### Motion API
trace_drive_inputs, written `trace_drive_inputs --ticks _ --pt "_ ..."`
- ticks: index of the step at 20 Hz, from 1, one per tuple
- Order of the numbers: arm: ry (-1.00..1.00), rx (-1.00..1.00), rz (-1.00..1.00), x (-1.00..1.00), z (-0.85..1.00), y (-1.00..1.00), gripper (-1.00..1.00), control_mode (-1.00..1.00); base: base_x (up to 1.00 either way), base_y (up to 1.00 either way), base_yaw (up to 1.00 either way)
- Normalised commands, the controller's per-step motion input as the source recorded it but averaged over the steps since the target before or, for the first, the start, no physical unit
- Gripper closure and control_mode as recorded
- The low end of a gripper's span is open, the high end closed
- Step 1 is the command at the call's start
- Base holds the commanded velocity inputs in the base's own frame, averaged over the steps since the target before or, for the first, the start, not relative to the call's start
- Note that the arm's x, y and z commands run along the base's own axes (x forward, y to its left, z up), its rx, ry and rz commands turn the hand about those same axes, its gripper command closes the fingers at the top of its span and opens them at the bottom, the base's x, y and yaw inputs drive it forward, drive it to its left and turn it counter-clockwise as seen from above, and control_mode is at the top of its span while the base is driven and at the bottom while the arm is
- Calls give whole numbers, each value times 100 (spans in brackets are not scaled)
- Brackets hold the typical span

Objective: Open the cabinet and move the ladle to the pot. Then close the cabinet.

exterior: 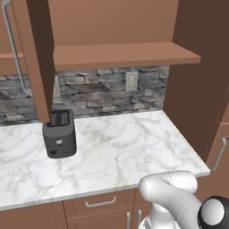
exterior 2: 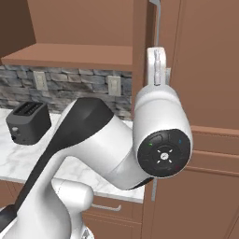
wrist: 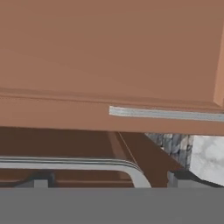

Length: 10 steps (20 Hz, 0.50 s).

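From the left base view, the brown wooden wall cabinet [exterior: 120,53] stands with one door [exterior: 38,58] swung out edge-on toward the camera, its long silver bar handle [exterior: 13,49] curving down the left side. The shelf behind it looks bare — no ladle can be made out there, and no pot either. A dark grey two-slot toaster [exterior: 59,133] sits on the white marbled countertop [exterior: 129,152] near the grey stone backsplash [exterior: 98,89], just below the swung-out door's bottom edge. The white arm rises at the lower right.

From the right base view, the arm's elbow bulks large in the foreground and the wrist climbs straight up alongside a second door's edge, close to another vertical silver handle [exterior 2: 158,28]. The pose suggests the hand is raised to work that handle, since this side of the cabinet appears not fully dealt with.

From the hand view, rolled on its side, the two-finger gripper [wrist: 109,180] shows its dark fingertips [wrist: 41,180] set wide apart, nothing between them. A curved silver bar [wrist: 87,164] runs just ahead of the tips, near but apparently not pinched. A recessed brown panel sits above, with a sliver of stone and marble at the right. The ladle's whereabouts cannot be told from any of the three views.
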Motion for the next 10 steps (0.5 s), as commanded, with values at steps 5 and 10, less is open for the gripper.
trace_drive_inputs --ticks 5,10 --pt "1 9 5 7 2 0 -100 -100 0 0 0" --pt "5 16 4 4 -26 -1 -100 -100 0 0 0"
